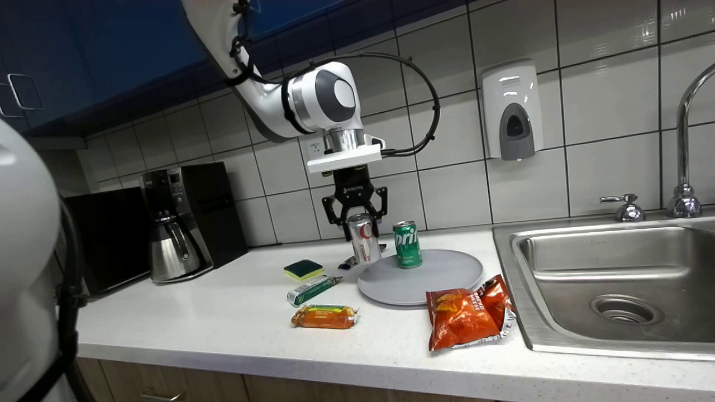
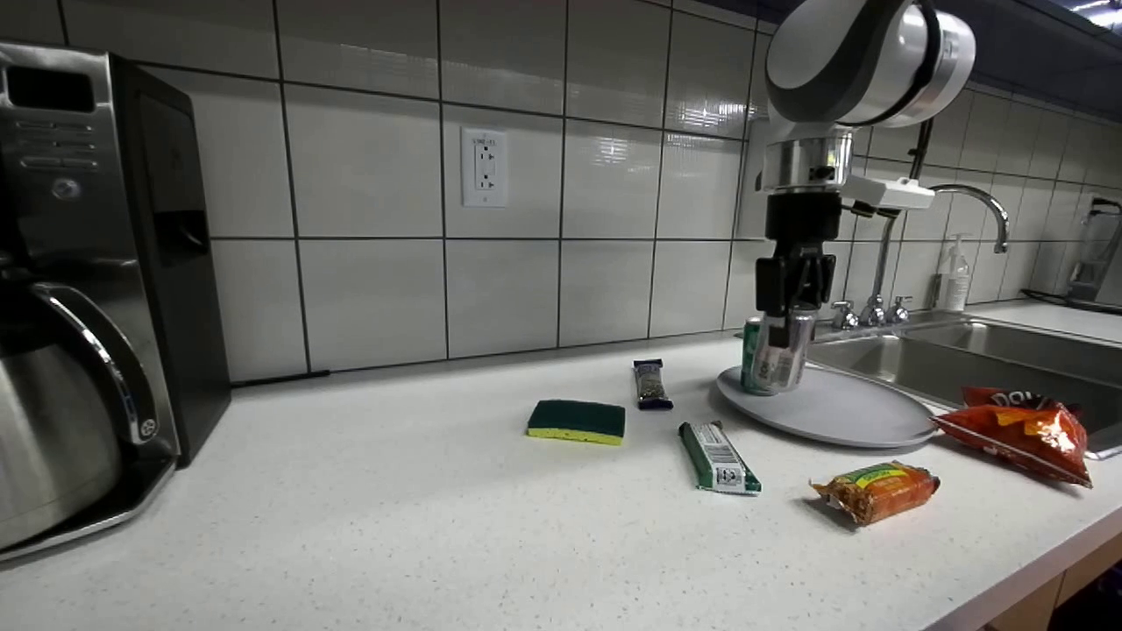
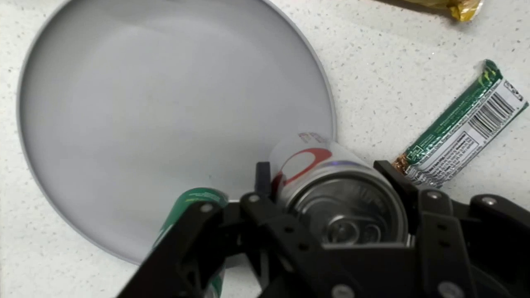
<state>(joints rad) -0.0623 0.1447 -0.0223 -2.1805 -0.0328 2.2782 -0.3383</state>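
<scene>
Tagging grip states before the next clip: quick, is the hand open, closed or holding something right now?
Hand: closed, holding the silver Diet Coke can.

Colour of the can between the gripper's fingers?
The can is silver with red markings; its side shows best in an exterior view.

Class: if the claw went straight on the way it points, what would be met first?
The claw points down, gripping the silver can, so the can's base would lead, probably meeting the plate near its rim. Whether there is any gap is unclear.
</scene>
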